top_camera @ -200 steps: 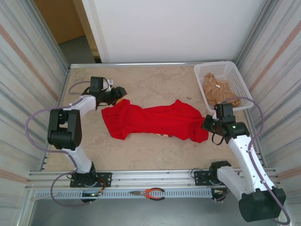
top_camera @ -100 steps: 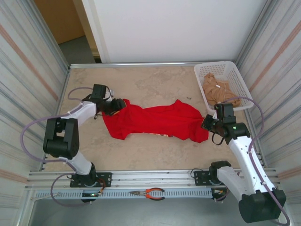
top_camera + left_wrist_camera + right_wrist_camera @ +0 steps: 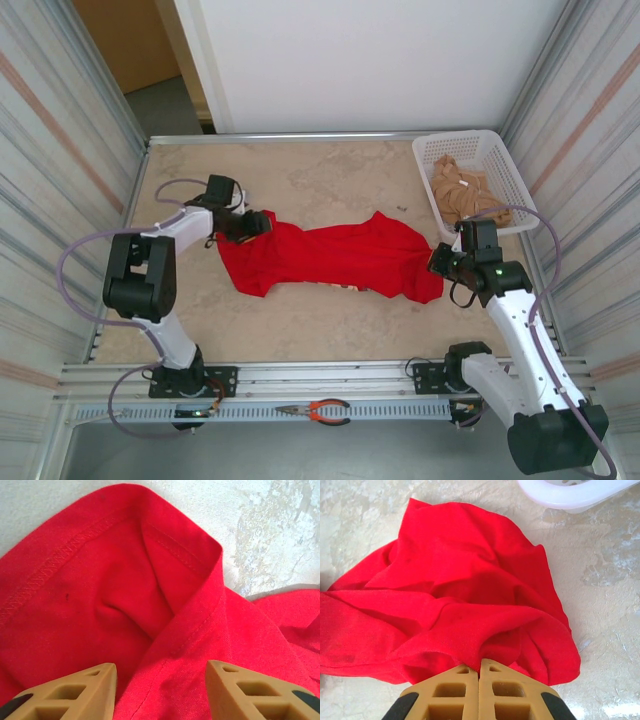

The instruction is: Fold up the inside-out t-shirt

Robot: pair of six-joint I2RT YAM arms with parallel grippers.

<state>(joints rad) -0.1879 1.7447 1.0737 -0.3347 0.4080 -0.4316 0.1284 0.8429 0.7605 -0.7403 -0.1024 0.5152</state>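
Observation:
The inside-out t-shirt (image 3: 330,258) lies bunched in a long red strip across the middle of the table. My left gripper (image 3: 255,226) is at its left end, open. In the left wrist view the two tan fingers of the left gripper (image 3: 161,672) stand apart on either side of a stitched hem fold of the t-shirt (image 3: 100,590), and they do not pinch it. My right gripper (image 3: 436,262) is at the shirt's right end. In the right wrist view the right gripper (image 3: 479,661) is shut on a gathered edge of the t-shirt (image 3: 460,590).
A white basket (image 3: 478,150) at the back right holds a tan garment (image 3: 460,195); its rim (image 3: 570,492) lies just beyond the shirt's right end. Pliers (image 3: 318,410) lie on the front rail. Corrugated walls close in both sides of the table.
My left gripper has moved down and slightly nearer, from beside the shirt's left corner onto the cloth, and its fingers have narrowed a little. The right arm has held still.

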